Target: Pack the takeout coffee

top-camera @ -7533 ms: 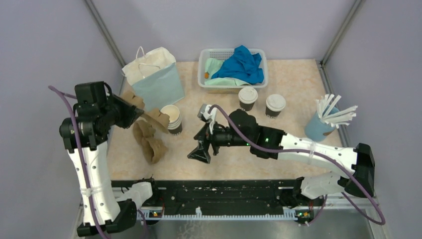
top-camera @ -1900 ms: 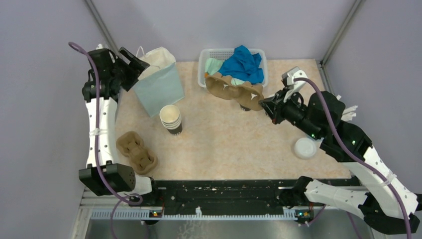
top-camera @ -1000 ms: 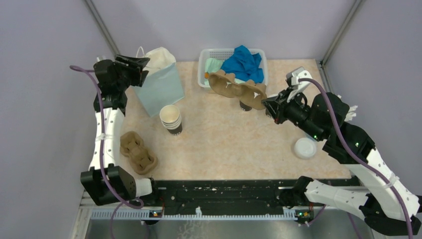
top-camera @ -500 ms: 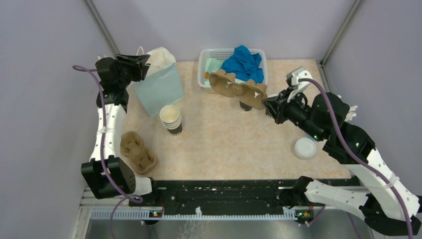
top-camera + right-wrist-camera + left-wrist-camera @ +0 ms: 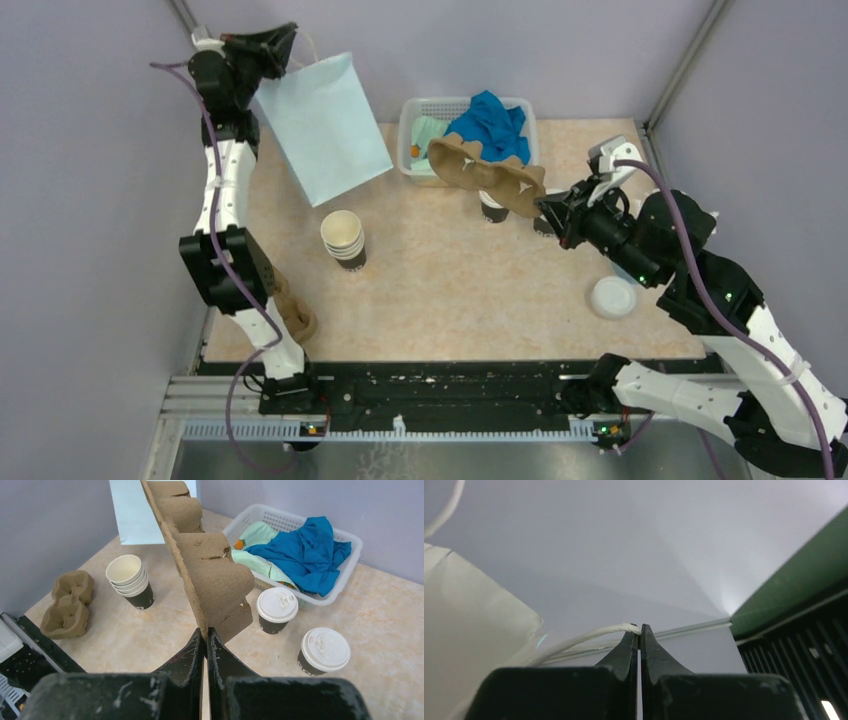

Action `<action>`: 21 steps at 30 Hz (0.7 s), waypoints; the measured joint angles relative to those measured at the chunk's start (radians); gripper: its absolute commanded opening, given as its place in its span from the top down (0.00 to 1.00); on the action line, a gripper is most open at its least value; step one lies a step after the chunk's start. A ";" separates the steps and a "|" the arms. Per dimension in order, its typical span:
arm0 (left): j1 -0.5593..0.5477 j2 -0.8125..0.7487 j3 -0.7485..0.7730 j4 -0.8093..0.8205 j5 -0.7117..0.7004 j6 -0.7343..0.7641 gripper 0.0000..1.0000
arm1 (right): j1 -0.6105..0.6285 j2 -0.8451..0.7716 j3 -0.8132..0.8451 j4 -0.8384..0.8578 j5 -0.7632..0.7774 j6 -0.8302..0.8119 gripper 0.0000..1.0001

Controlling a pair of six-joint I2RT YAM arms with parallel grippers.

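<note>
Right gripper (image 5: 206, 635), at the low centre of the right wrist view, is recorded clamped tight on one end edge of the brown pulp tray (image 5: 200, 565). The tray is carried on edge above the table, with its long axis running away from the jaws toward the upper left of the frame. Just beyond the tips and to their right, the nearer lidded cup (image 5: 325, 652) is seen upright at lower right. The second lidded cup (image 5: 276, 609) stands a little farther off, beside the white basket (image 5: 345, 587). Both cups are judged to lie on the right arm's side, near its jaws. Farthest off, at the upper left of the top view, the left gripper (image 5: 285, 40) is noted pinched shut on the white cord handle (image 5: 584, 639) of the pale blue paper bag (image 5: 325, 125), which hangs well apart from the cups. Levelling of the tray is judged necessary before a cup can be seated.
</note>
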 measured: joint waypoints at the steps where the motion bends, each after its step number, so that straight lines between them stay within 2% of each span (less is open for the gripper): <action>1: -0.004 0.043 0.073 0.017 0.014 -0.015 1.00 | 0.000 -0.005 0.000 0.000 0.005 0.001 1.00; 4: -0.032 0.125 0.247 0.043 0.049 -0.056 1.00 | 0.000 -0.021 0.000 0.006 0.023 0.003 1.00; 7: -0.089 0.134 0.315 0.074 0.071 -0.094 1.00 | 0.000 -0.029 0.028 -0.004 0.056 0.001 1.00; 15: -0.287 0.060 0.275 0.111 0.103 -0.135 1.00 | 0.000 -0.021 0.251 -0.031 0.185 -0.001 1.00; 21: -0.366 -0.018 0.238 0.109 0.103 -0.137 1.00 | 0.000 -0.066 0.315 -0.055 0.222 0.040 1.00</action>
